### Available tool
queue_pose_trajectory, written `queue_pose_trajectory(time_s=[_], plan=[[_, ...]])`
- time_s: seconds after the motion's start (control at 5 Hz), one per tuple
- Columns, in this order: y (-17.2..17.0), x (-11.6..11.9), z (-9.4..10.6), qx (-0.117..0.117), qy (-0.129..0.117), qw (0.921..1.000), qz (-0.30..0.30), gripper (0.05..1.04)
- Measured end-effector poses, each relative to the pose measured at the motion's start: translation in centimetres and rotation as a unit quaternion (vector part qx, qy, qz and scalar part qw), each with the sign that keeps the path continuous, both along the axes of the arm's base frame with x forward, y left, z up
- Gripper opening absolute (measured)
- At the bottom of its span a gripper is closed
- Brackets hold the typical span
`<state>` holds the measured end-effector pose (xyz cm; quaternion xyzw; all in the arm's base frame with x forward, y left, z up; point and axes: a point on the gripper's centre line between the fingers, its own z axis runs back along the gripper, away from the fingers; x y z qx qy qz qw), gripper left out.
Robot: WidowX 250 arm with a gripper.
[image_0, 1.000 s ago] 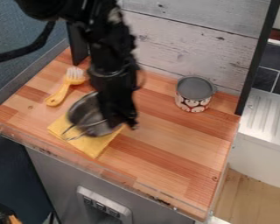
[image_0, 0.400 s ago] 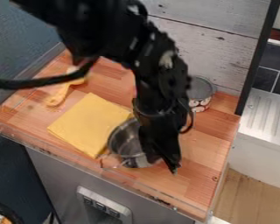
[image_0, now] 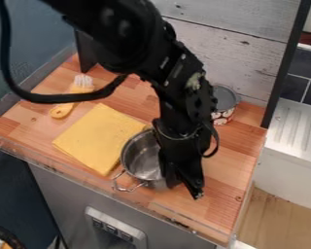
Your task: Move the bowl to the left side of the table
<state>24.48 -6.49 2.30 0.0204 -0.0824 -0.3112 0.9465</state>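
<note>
Site appears to be a toy kitchen: wooden counter (image_0: pixel 217 206), dish brush (image_0: pixel 62 110), dark wall tiles (image_0: pixel 303 89) and white ridged drainboard (image_0: pixel 298 129) indicate this.

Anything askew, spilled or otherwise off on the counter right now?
No spill or damage shows. One oddity: the metal bowl sits right of the yellow cloth, near the counter's front edge, though the job wants it on the left.

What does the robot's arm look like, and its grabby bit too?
The arm is black and chunky, with bumpy joints and a pale patch partway down. A thick black cable makes a big loop beside it, and a smaller dark one curves near the wrist. The gripper is black too, and gets narrower towards its end.
</note>
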Motion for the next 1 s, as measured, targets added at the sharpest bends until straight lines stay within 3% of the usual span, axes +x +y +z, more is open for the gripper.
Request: queue_pose_trajectory(time_s=[0.2,0.6,0.8,1.0], plan=[[-0.1,-0.2,0.8,0.005,-0.005,1.0,0.001,0.285],[0.9,-1.4,5.6,0.008,-0.031,0.9974,0.064,0.876],[2.4,-1.4,6.5,-0.007,0.003,0.9916,0.129,1.013],[3.4,-1.3,6.0,-0.014,0.042,0.9842,0.172,1.009]])
